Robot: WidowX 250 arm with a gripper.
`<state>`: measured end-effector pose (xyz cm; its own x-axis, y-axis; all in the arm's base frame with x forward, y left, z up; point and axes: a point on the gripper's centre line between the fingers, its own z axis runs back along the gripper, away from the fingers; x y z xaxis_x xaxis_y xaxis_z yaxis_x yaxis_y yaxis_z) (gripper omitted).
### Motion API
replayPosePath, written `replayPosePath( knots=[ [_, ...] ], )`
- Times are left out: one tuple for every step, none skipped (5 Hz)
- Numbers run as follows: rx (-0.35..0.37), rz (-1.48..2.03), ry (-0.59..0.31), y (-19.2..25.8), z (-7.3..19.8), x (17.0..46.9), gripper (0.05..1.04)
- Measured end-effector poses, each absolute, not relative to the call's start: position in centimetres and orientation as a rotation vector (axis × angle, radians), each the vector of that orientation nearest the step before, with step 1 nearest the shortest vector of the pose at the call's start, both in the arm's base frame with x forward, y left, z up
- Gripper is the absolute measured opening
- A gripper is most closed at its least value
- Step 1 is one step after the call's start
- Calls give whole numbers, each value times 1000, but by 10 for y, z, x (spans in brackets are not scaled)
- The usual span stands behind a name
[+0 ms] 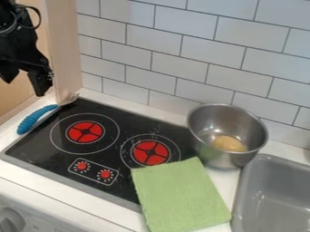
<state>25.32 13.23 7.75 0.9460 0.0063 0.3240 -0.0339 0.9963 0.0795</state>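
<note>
At the upper left, my gripper [25, 80] hangs open with nothing between its fingers, above the stove's back left corner. Nearest below it lies a fork with a blue ribbed handle [35, 118], along the stove's left edge, its tines toward the wall. A steel pot [249, 131] stands at the stove's right back corner, with a yellowish-brown roundish thing [229, 143] inside on its bottom. A green cloth [178, 195] lies flat in front of the pot, partly over the stove's right front corner.
The black stove top [130, 118] has two red burners and two red knobs printed on it. A grey sink [275, 195] is at the right. A white tiled wall [181, 54] runs behind, and a wooden panel [63, 45] stands at the left.
</note>
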Motion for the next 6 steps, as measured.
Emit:
replayPosePath(
  knots=[
    [55,25,-282,126,64,243,999],
    [8,27,-256,112,62,243,999],
    [10,-8,-253,95,64,242,999],
    [2,-65,-263,71,67,240,999],
    [-41,-158,-227,34,60,234,999],
    [-70,-214,-222,14,56,232,999]
  ],
)
